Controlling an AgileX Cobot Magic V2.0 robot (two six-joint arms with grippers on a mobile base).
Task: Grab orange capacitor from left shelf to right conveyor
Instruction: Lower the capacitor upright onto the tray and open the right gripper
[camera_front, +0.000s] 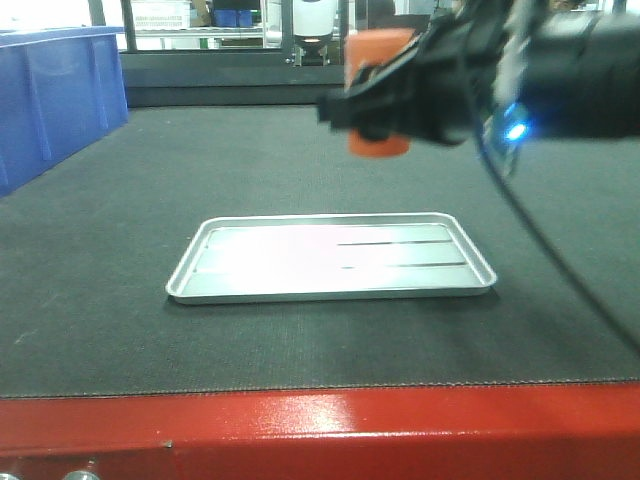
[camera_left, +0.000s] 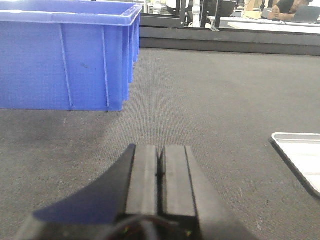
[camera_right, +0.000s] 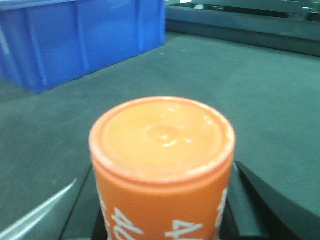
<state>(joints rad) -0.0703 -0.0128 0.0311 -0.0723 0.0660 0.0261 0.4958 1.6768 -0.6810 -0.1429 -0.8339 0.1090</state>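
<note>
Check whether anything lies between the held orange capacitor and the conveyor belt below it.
The right claw holds the orange "4680" cylinder capacitor above the dark-grey belt. The shallow silver metal tray lies on the belt nearer the camera; whether it sits directly underneath cannot be told.

Right gripper (camera_front: 385, 100) raised and clamped, left gripper (camera_left: 160, 167) closed

Metal tray (camera_front: 330, 258) lies flat on conveyor belt (camera_front: 120, 330), roughly centre, w/ belt's front edge (camera_front: 320, 425) before it. Plastic bin (camera_front: 50, 95) sits on belt at far left, behind tray. Capacitor (camera_front: 378, 92), held upright in right gripper (camera_front: 385, 100), hangs above belt. Left gripper (camera_left: 160, 172) is out of front camera's view.
</note>
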